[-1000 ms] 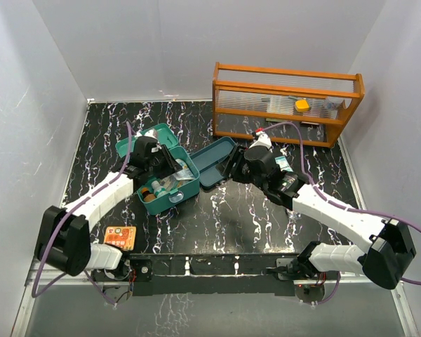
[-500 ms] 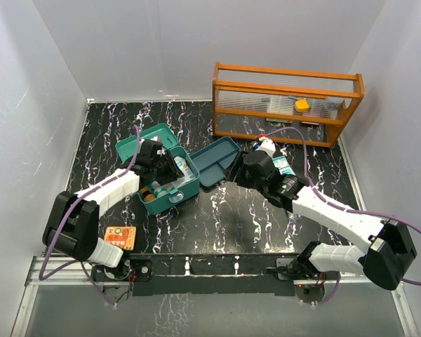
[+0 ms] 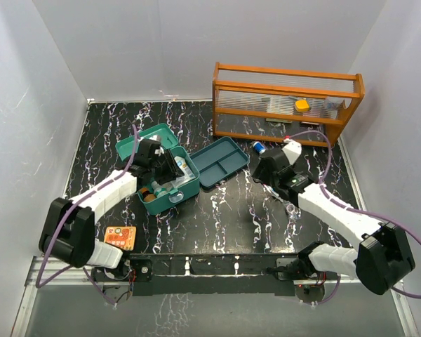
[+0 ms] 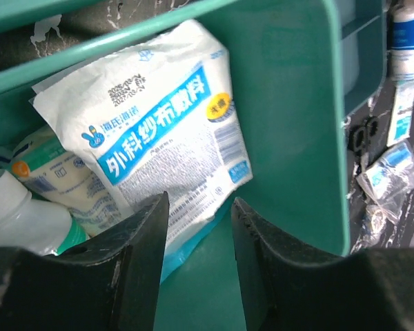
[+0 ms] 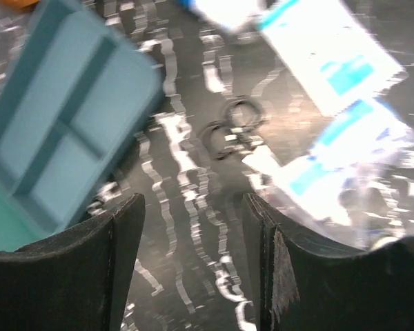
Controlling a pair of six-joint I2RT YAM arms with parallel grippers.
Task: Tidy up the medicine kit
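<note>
Medicine kit [image 3: 191, 184] open left of centre on table [image 3: 217, 217], bottle [image 4: 21, 217] and gauze packet [image 4: 159, 145] inside; insert tray [image 3: 223, 161] out beside it, bare; left gripper [image 4: 199, 207] parted over packet, holding nothing; right gripper [image 5: 193, 207] parted, empty, above loose sachets [image 5: 345, 69] not yet packed.

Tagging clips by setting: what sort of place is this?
Probably a robot lab cell: plain white walls enclose a black marbled tabletop holding a teal medicine kit, and the left arm and right arm are bolted along its near edge.

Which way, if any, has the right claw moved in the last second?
Yes. The right claw moved right, away from the insert tray, toward the orange rack's right end.
</note>
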